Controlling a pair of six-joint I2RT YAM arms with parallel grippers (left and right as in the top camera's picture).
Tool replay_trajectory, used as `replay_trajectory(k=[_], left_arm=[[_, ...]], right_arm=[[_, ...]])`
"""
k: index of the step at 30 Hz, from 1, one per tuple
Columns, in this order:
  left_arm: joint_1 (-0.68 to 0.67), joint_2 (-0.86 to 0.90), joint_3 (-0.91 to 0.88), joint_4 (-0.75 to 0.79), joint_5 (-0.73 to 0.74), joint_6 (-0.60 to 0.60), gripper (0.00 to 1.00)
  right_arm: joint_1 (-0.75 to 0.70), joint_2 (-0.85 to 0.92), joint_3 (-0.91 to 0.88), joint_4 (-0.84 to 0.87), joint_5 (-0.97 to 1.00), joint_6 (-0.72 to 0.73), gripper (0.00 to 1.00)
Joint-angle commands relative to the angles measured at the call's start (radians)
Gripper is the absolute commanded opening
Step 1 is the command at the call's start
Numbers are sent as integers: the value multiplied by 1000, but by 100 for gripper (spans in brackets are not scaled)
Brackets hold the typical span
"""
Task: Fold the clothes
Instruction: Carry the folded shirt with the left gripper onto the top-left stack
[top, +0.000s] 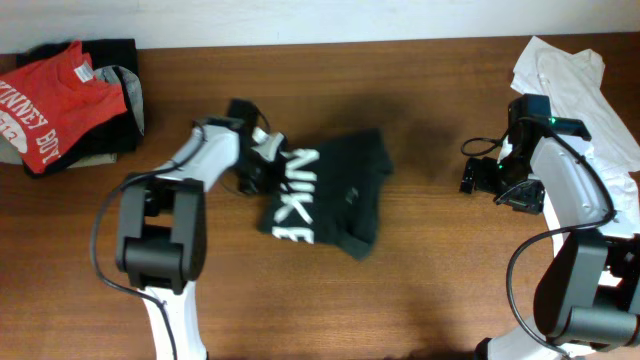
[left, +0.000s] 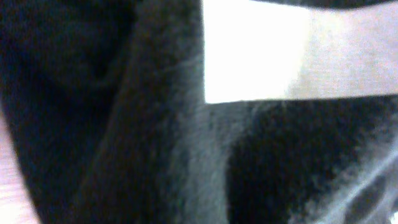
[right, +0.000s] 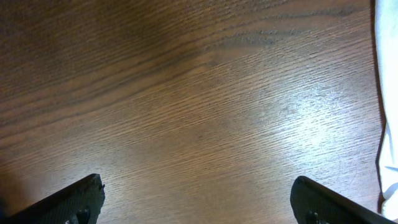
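Note:
The black T-shirt (top: 335, 195) with white NIKE lettering lies bunched in the middle of the table. My left gripper (top: 262, 168) is at its left edge, by the lettering, and seems shut on the cloth. The left wrist view is filled by the dark fabric (left: 124, 124) and a white block of print (left: 280, 53); my fingers are hidden there. My right gripper (top: 478, 176) is open and empty over bare wood well right of the shirt. Its two fingers stand wide apart in the right wrist view (right: 199, 199).
A red T-shirt (top: 50, 100) lies on a pile of dark clothes (top: 110, 55) at the back left. A white shirt (top: 570, 75) lies at the back right, behind my right arm; its edge shows in the right wrist view (right: 388, 93).

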Motion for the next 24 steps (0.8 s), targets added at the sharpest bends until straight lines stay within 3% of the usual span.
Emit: replay_trajectory(k=[1,5,11,19,24], left_arm=[[159,24,190,-1,-221,31,1],[290,24,414,-5,-249,180,1],[439,24,643,48,-336,188,2],[689,30,659,195,-373,215,6],[797,133,659,275,-370,214,11]], right_arm=[[-1,-5,10,-2,2,1,99],[-1,-5,10,-2,2,1,99],[-1,-5,10,-3,2,1,99],[-1,-5,10,-2,2,1,99],[-1,-5,10,-3,2,1,99]])
